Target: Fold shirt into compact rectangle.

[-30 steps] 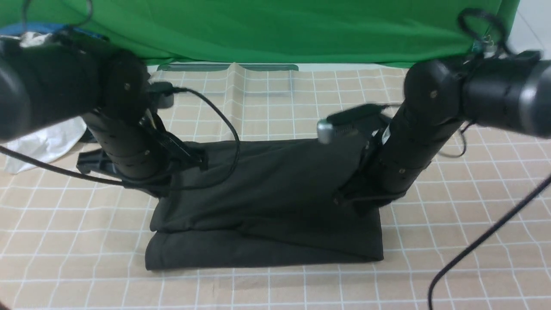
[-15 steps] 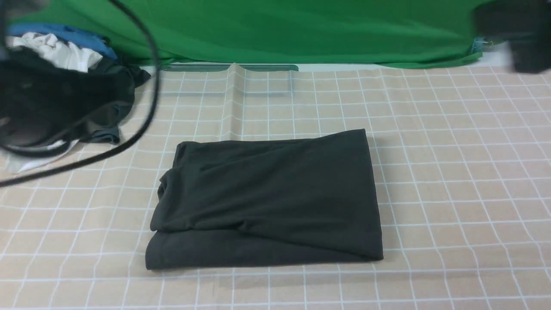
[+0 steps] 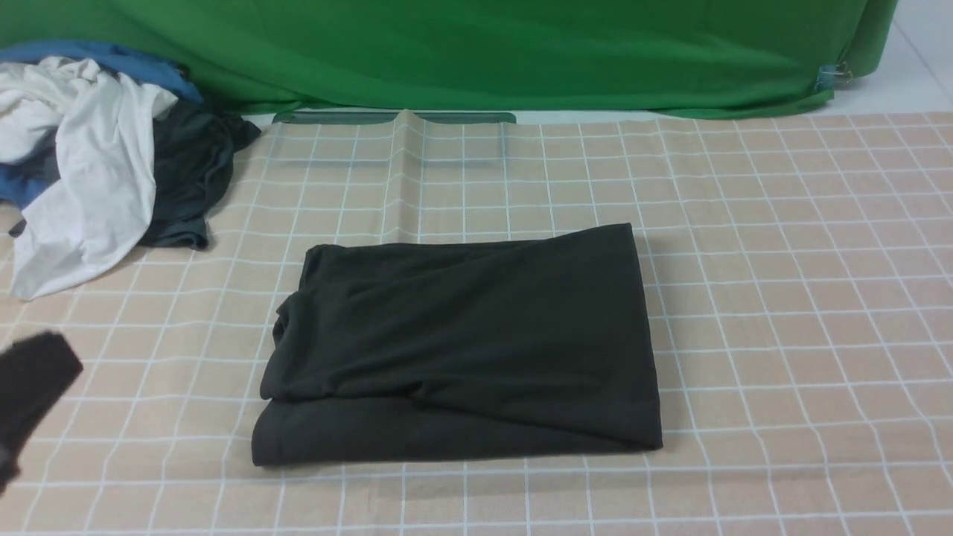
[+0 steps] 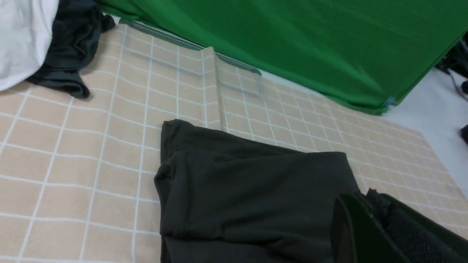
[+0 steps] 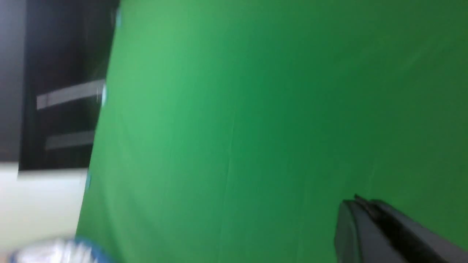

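Black shirt: folded to a rough rectangle, lying flat at the middle of the beige checked tablecloth, nothing touching it. Heap at the cloth's far left corner, well apart: white garment, dark grey garment, blue fabric. Green backdrop behind. Left gripper: jaws together, empty, above the bare cloth left of the shirt. Right gripper: jaws together, empty, facing the backdrop
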